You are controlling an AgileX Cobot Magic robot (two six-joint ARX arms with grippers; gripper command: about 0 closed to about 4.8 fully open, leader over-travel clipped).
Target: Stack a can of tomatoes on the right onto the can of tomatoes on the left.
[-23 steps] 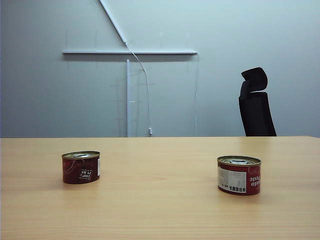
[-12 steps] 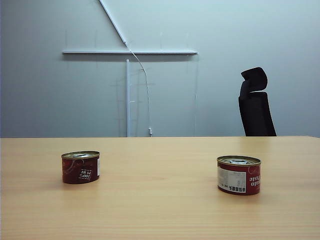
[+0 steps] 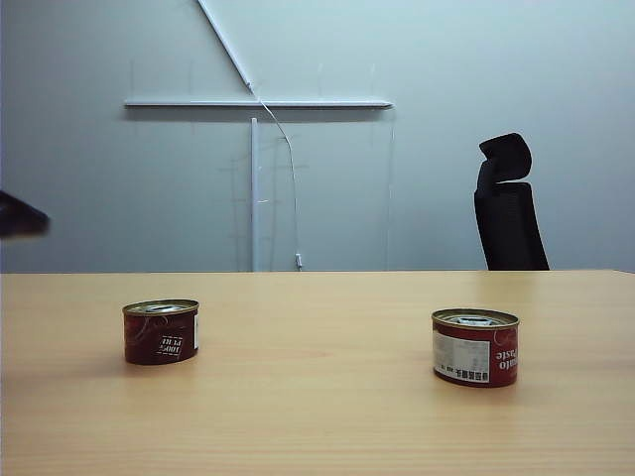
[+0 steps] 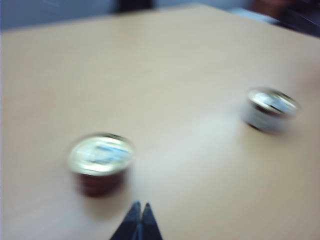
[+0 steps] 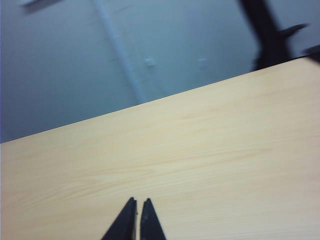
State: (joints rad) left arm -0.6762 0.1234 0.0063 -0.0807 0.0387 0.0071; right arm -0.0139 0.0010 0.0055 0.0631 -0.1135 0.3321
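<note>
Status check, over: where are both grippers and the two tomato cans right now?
Left gripper shut, above table near left can. Right gripper shut, over bare table, holding nothing. Right can upright, untouched. Nothing between the cans.

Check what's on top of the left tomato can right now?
Nothing sits on the short red left tomato can; its gold lid is bare. The matching right tomato can stands apart on the wooden table. Contents hidden, lid sealed.

A light wooden table [image 3: 317, 416] spreads beneath and ahead of each pincer. Beyond its far edge, well apart from both, a black office chair [image 3: 508, 213] stands against the grey wall [image 3: 99, 178].
</note>
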